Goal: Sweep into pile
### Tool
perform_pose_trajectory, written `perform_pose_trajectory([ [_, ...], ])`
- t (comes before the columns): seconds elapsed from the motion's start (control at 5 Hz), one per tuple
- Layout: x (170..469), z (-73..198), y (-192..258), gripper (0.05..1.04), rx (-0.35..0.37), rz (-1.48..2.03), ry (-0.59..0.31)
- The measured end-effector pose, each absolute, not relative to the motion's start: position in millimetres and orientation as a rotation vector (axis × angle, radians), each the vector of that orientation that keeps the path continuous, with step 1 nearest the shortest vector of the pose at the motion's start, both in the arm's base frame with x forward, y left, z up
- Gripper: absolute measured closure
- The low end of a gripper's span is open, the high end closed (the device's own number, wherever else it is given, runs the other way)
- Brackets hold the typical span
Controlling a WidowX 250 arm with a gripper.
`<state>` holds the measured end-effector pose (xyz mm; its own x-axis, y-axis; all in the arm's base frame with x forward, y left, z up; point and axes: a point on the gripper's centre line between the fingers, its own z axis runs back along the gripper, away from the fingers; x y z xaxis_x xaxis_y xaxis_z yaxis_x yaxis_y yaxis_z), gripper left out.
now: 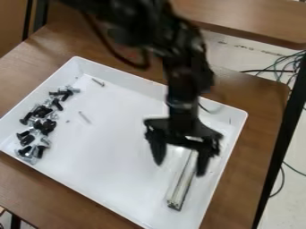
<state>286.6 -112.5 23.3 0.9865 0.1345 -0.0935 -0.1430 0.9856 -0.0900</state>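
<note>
Your black gripper (179,169) hangs over the tray's R half, w/ its two fingers spread wide apart & nothing gripped. Btwn the tips, as seen from the cam, runs a long, straight, shiny metal bar (180,188), grooved lengthwise; can't tell if either finger touches it. Its near end points toward the tray's bottom R corner. L of the jaws, you've a broad stretch of smooth white floor in the tray (113,156), w/ a loose screw (84,117) mid-L & another screw (98,82) nr the top L corner. Further L, black & silver screws (42,120) lie in a lumpy strip nr the L wall. Raised walls & rounded corners bound your room. Outside: brown wood-grain table (257,147), then thin dark cables (284,67) past its R edge.
</note>
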Motion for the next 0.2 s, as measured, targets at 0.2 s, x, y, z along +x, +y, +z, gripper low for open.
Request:
perform_pose_trajectory([
  [0.2, 276.1, 32.4, -65.5, 0.085, -0.008, 0.274, 0.089],
])
